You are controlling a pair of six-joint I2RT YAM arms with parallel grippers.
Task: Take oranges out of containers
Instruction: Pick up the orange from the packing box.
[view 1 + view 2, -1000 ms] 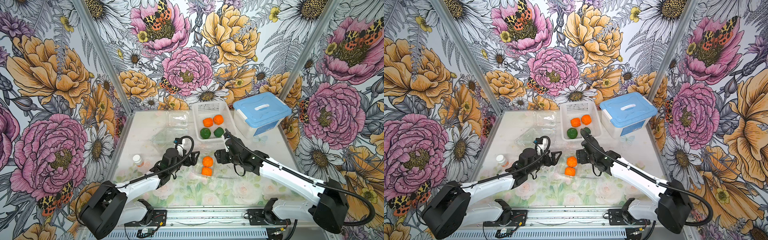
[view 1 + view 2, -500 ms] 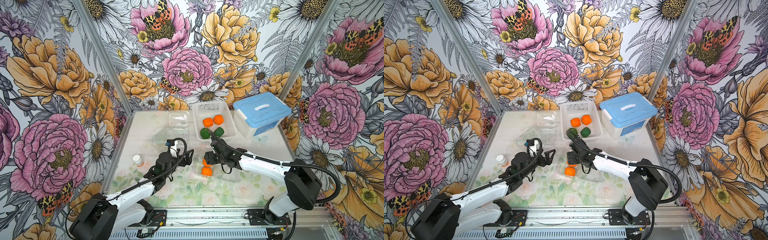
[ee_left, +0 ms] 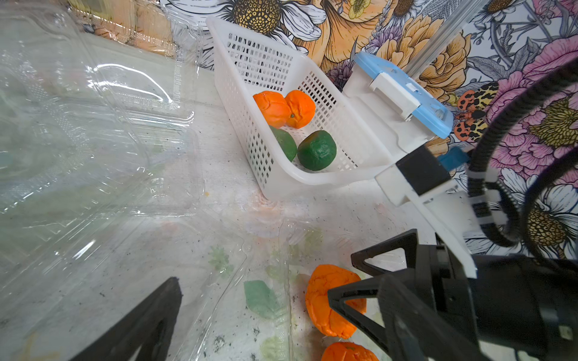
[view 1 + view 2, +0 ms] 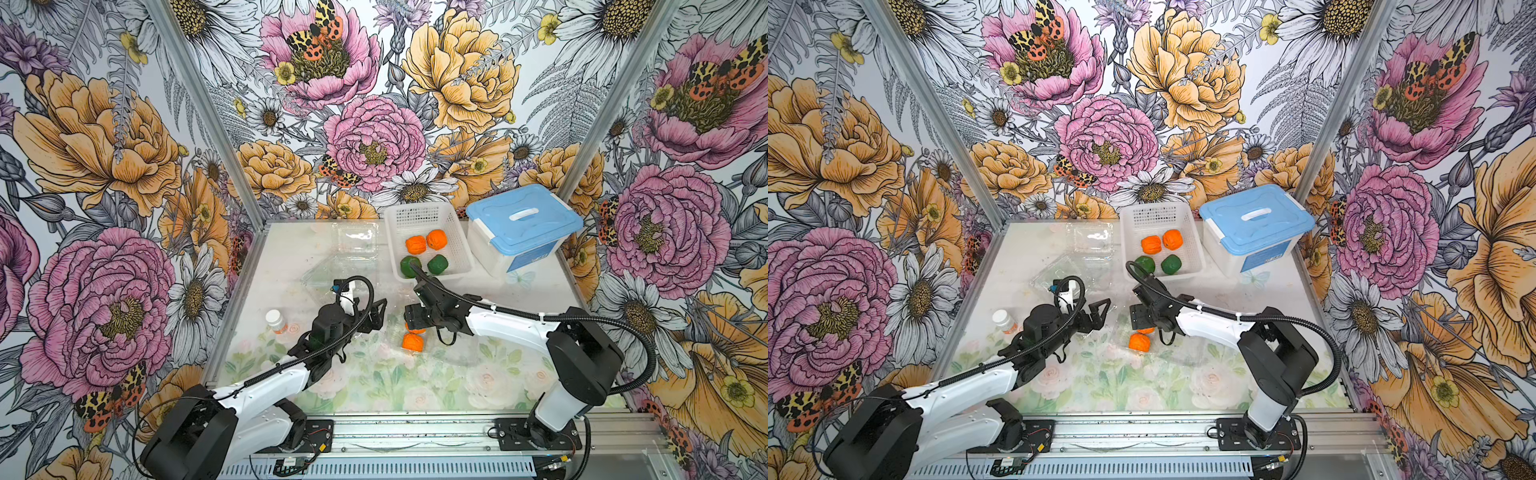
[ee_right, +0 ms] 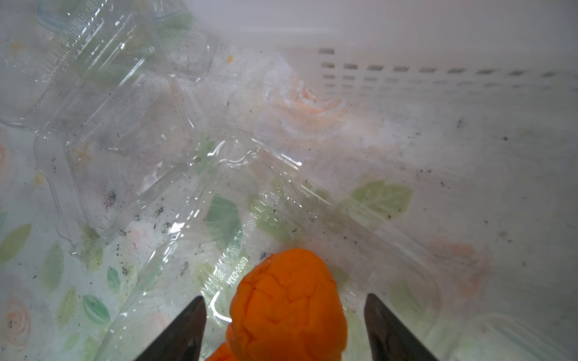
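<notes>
**Tech A:** What are the containers and their contents, largest first?

**Tech B:** The tub [image 4: 523,232] sits at the back right with its lid on, so its contents are hidden. The basket [image 4: 419,216] just beside it holds two oranges [image 4: 416,244] [image 4: 436,240] at the rear and two green fruits [image 4: 409,266] [image 4: 437,264] in front. Of the three clear clamshells, one [image 4: 355,237] is left of the basket and one [image 4: 332,270] is nearer the arms. The third [image 4: 455,353] lies open mid-table with two oranges in its tray.

**Tech A:** What about the grippers and the fruit?

**Tech B:** The right gripper [image 5: 283,297] straddles the rear orange [image 5: 287,312] in that tray. Its fingers are spread, with a gap on each side and no contact. The left gripper [image 4: 377,314] is spread wide just beside the tray and holds nothing. The front orange [image 4: 412,342] lies free. The skin is bright, lumpy and creased. A bottle [image 4: 276,322] stands at the left.
</notes>
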